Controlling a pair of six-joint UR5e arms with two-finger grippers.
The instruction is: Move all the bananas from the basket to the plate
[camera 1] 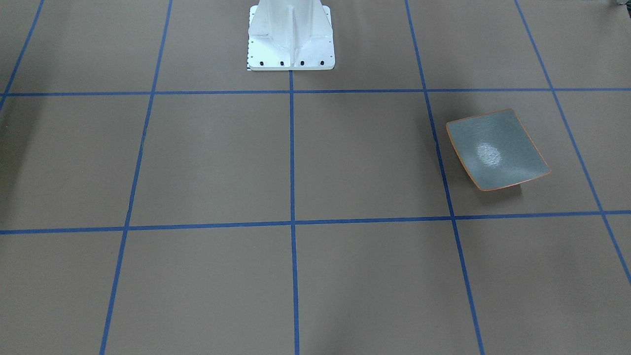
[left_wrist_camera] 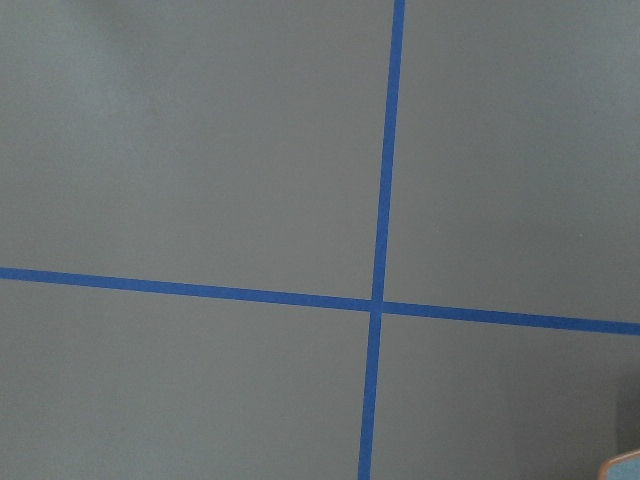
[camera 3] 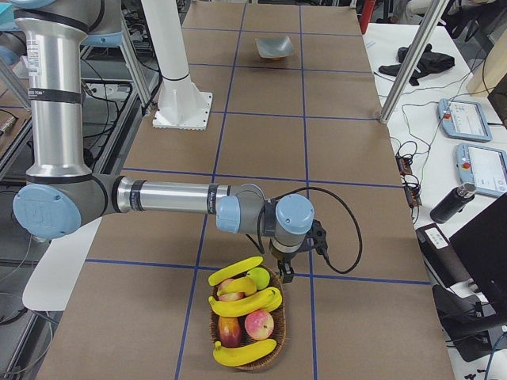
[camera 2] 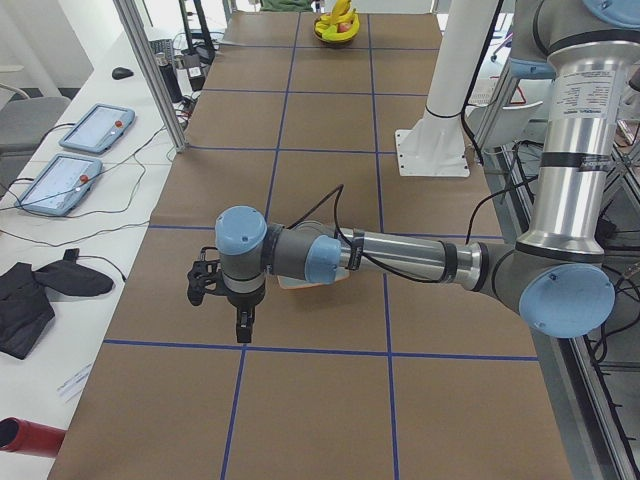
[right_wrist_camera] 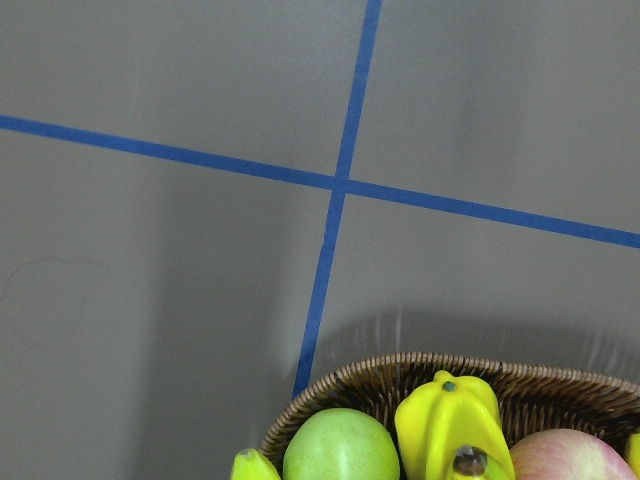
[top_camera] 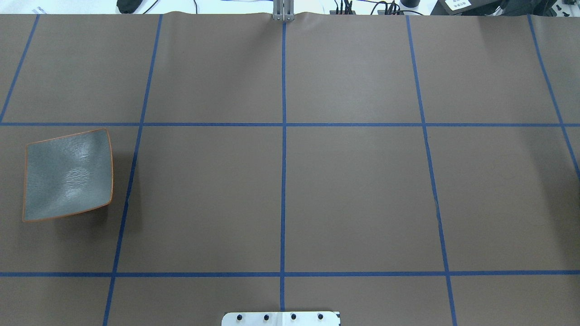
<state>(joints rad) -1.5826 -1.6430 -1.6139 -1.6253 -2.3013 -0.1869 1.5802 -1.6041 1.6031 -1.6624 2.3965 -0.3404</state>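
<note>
well, bananas (camera 3: 235, 271) share the basket (right_wrist_camera: 380, 372) w/ red apples (camera 3: 259, 323) & a green apple (right_wrist_camera: 340, 448); right gripper (camera 3: 283, 273) hangs by its rim, left gripper (camera 2: 240, 330) near plate (top_camera: 68, 174); both grips: empty, open or closed can't tell.

Pretty clearly a robotics lab: brown-papered tabletop (top_camera: 362, 203) gridded with blue tape (top_camera: 283, 181), industrial robot arms (camera 3: 158, 196) by a white pedestal (camera 1: 291, 34), teach pendants (camera 2: 98, 128) and loose cables (top_camera: 346, 7) around the edges.

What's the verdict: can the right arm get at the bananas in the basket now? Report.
Probably yes. The right pincer hangs at the rim of the basket, and the bananas lie uncovered on top of the apples.
</note>
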